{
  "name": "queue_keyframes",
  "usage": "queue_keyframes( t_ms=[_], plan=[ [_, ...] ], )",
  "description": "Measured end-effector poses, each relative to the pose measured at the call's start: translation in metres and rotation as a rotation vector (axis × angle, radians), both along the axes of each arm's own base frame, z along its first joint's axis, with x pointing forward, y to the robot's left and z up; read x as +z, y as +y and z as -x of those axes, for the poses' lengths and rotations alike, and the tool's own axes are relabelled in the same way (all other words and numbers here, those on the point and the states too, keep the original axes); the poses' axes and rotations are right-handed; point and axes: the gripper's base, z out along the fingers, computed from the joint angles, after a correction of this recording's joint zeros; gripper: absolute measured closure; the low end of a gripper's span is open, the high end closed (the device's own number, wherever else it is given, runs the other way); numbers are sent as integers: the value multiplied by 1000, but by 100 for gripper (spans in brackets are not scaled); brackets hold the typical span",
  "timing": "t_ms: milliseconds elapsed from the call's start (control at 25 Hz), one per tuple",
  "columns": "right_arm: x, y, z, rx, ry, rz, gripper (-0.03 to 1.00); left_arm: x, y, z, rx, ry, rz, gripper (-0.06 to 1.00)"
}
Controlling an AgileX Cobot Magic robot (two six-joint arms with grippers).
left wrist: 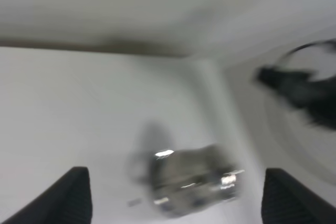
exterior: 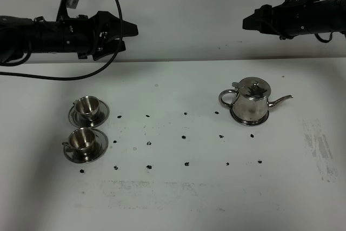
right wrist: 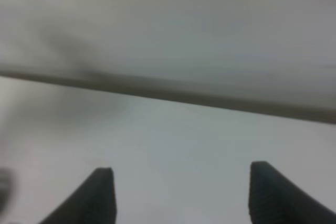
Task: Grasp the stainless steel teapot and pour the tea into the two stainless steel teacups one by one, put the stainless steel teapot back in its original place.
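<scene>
The stainless steel teapot (exterior: 251, 100) stands upright right of the table's middle, its original place (exterior: 264, 119), spout pointing right and lid on. At the left two stainless steel teacups sit on their saucers, one farther back (exterior: 86, 106) and one nearer (exterior: 82, 139). My left gripper (exterior: 125, 37) hovers high over the back of the table, behind the cups, open and empty. The left wrist view shows the teapot (left wrist: 194, 179) blurred between that gripper's wide-apart fingers (left wrist: 73, 195). My right gripper (exterior: 250, 22) hangs high behind the teapot, open (right wrist: 181, 174), with the table, the wall behind it and a dark shape at the left edge in its blurred view.
Rows of small black dots (exterior: 185, 134) mark the white table (exterior: 178, 198) between cups and teapot. A scuffed grey patch (exterior: 321, 144) lies near the right edge. A pale wall runs behind the table. The right arm (left wrist: 302, 87) shows blurred in the left wrist view.
</scene>
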Motion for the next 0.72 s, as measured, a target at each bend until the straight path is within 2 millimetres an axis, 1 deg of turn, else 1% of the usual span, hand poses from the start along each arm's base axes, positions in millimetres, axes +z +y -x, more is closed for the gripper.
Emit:
queue_keyframes(
  t_ms=[80, 200, 320, 400, 480, 560, 720],
  plan=[
    [2, -4, 1, -11, -6, 74, 43, 3, 5, 3, -2, -9, -131, 30],
    [3, -10, 3, -29, 7, 155, 43, 9, 12, 10, -21, 0, -281, 30],
    [4, -12, 5, -29, 27, 191, 43, 24, 16, 20, -52, 5, -372, 30],
    [6, -10, 8, -13, 43, 197, 43, 39, 17, 26, -51, 7, -395, 30],
    [10, -3, 13, 16, 47, 216, 43, 55, 18, 34, -40, -10, -416, 30],
    [20, 7, 18, 45, 27, 243, 43, 73, 20, 46, -25, -39, -438, 30],
    [50, 33, 32, 93, -39, 266, 45, 94, 25, 76, 12, -79, -504, 30]
  ],
)
